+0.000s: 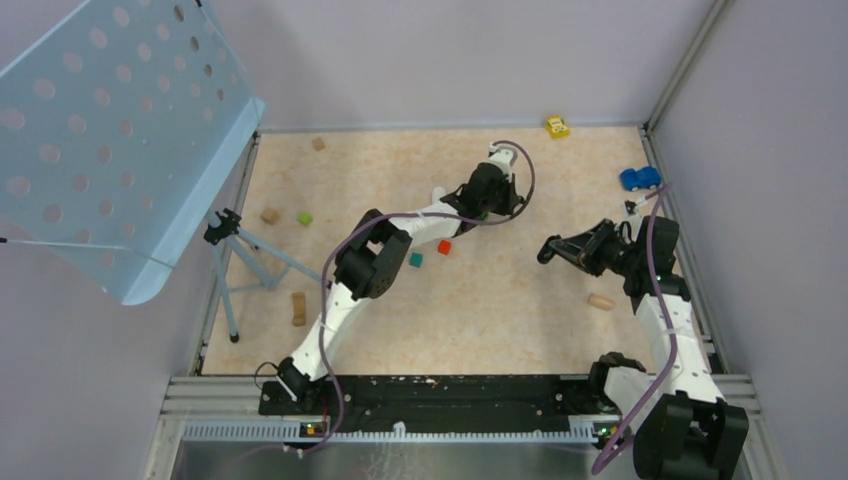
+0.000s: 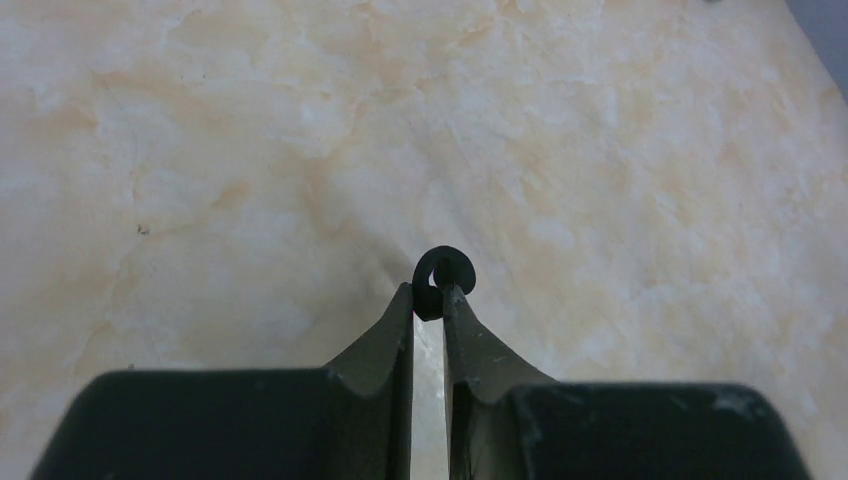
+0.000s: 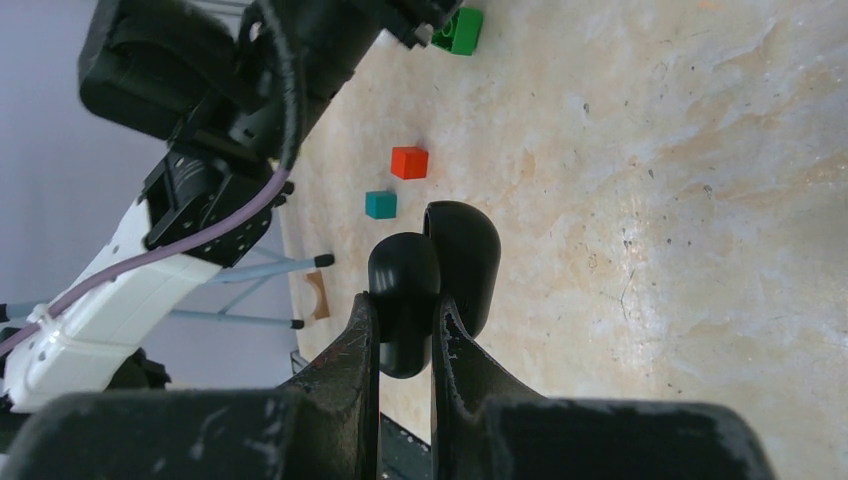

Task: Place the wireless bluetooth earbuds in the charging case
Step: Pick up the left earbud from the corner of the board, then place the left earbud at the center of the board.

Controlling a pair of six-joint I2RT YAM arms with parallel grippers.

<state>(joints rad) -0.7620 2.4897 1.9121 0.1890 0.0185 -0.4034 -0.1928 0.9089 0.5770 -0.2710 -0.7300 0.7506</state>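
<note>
In the left wrist view my left gripper [image 2: 429,296] is shut on a tiny black earbud [image 2: 444,272], pinched at the very fingertips just above the marbled table. Seen from above, the left gripper [image 1: 487,205] points mostly sideways over the far middle of the table, and the earbud is hidden there. My right gripper [image 3: 405,305] is shut on the black charging case [image 3: 404,285], whose lid [image 3: 463,262] stands open beside it. From above, the right gripper [image 1: 548,249] holds the case in the air at mid-right, apart from the left gripper.
A red cube [image 1: 444,246] and a teal cube [image 1: 415,259] lie between the arms. A green cube [image 1: 304,217] and wooden blocks [image 1: 298,308] lie left, a wooden cylinder [image 1: 600,301] right. A blue toy car [image 1: 640,178] and yellow toy [image 1: 557,126] sit far right. A blue perforated stand [image 1: 120,130] overhangs the left edge.
</note>
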